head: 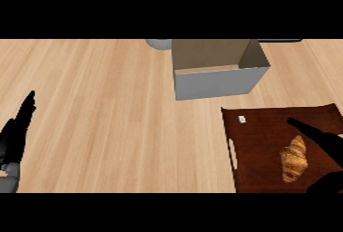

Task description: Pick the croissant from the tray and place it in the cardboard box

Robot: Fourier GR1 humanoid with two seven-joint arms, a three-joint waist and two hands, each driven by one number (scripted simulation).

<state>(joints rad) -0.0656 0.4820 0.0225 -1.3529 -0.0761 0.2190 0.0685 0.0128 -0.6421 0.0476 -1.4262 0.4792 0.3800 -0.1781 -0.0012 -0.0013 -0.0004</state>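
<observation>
Pale wood planks make up the worktop (100,113), which fills most of the head view. On it, near the far edge, stands an open cardboard box (218,81) with grey outer walls and a brown inside. Just in front of the box, towards the right, lies a dark brown tray (258,149). The left hand (17,136) rests at the view's left edge, fingers straight and holding nothing. The right hand (321,138) hangs over the tray's right side, its fingers stretched out just beside the croissant (295,158) and its thumb below it, not closed on it. The croissant lies crosswise on the tray. A small white tag (242,119) sits near the tray's far left corner.
</observation>
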